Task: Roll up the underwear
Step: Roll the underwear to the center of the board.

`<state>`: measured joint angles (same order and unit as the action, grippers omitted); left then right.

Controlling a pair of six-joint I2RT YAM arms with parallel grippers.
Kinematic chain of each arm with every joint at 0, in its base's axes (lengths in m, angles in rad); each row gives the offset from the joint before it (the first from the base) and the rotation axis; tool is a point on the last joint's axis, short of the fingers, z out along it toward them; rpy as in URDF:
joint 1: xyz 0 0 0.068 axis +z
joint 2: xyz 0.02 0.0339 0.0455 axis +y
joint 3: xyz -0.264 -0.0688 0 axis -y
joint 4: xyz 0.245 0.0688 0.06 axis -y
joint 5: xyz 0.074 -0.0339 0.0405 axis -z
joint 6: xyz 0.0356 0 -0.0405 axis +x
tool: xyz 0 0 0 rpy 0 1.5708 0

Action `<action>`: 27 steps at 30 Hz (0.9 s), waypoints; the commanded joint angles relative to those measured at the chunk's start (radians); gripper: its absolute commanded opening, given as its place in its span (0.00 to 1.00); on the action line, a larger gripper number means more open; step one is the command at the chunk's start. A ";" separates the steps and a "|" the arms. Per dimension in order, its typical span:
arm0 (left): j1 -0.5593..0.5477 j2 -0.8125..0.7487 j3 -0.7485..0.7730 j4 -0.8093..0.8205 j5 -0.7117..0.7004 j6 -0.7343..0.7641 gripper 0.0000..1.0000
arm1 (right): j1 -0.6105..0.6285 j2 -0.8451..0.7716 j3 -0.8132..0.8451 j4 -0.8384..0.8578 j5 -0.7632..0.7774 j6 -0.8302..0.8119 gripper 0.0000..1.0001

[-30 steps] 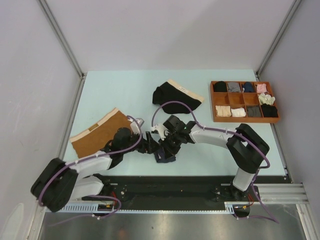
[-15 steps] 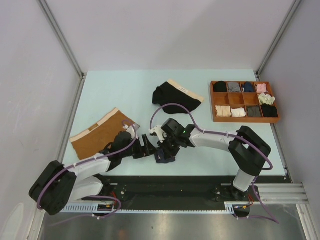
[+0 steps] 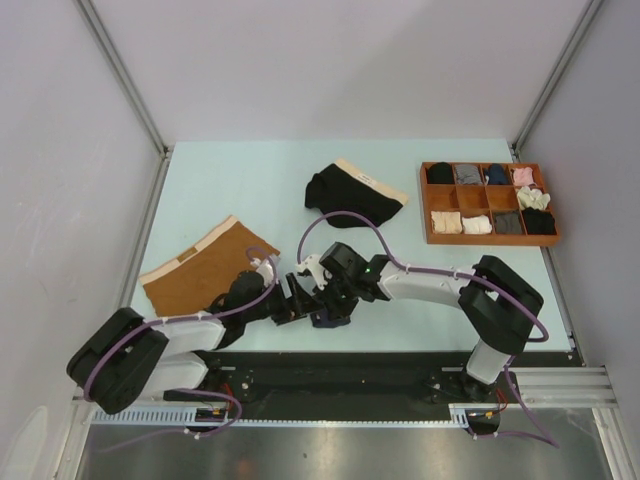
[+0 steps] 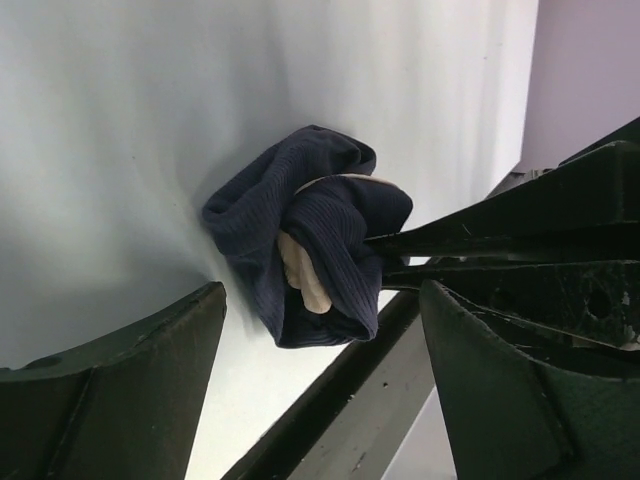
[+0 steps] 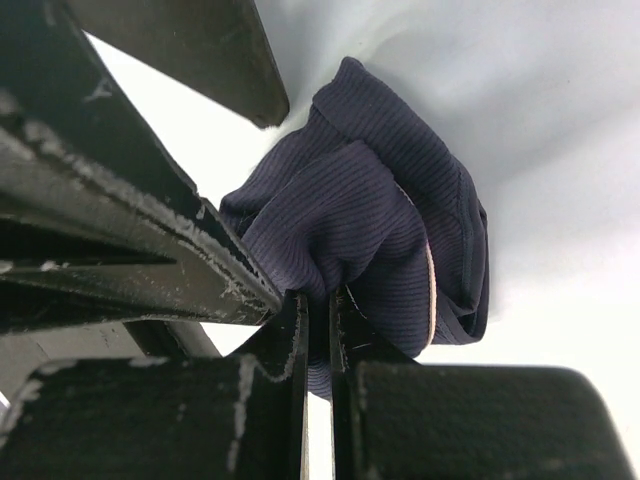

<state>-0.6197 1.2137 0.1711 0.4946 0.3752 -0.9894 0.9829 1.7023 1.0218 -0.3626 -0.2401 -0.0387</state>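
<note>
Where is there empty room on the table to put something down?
Bare table behind the rust-brown briefs, left of the black briefs; also in front of the wooden tray. Crowded at front middle, around the navy briefs.

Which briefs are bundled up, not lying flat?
The navy briefs, pinched by the right gripper; the brown briefs and black briefs lie spread out.

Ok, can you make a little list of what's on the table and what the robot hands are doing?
navy underwear: bunched into a loose bundle
right gripper: shut, pinching the navy fabric
left gripper: open, one finger on each side of the bundle
brown underwear: lying flat, left side
black underwear: lying loose, far middle
wooden tray: far right, compartments hold small rolled items
</note>
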 commanded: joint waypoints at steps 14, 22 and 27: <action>-0.043 0.230 0.008 0.211 0.017 0.003 0.35 | 0.025 -0.006 -0.048 0.017 0.004 0.013 0.00; -0.043 0.372 0.082 0.210 0.105 0.123 0.00 | -0.013 -0.110 -0.048 -0.010 -0.024 -0.023 0.26; -0.043 0.369 0.117 0.080 0.145 0.314 0.00 | -0.121 -0.217 -0.071 0.016 -0.140 -0.036 0.78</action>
<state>-0.6537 1.5597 0.2592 0.7353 0.5133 -0.8799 0.9401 1.5848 0.9615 -0.3729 -0.2783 -0.0551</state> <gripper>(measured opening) 0.027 0.675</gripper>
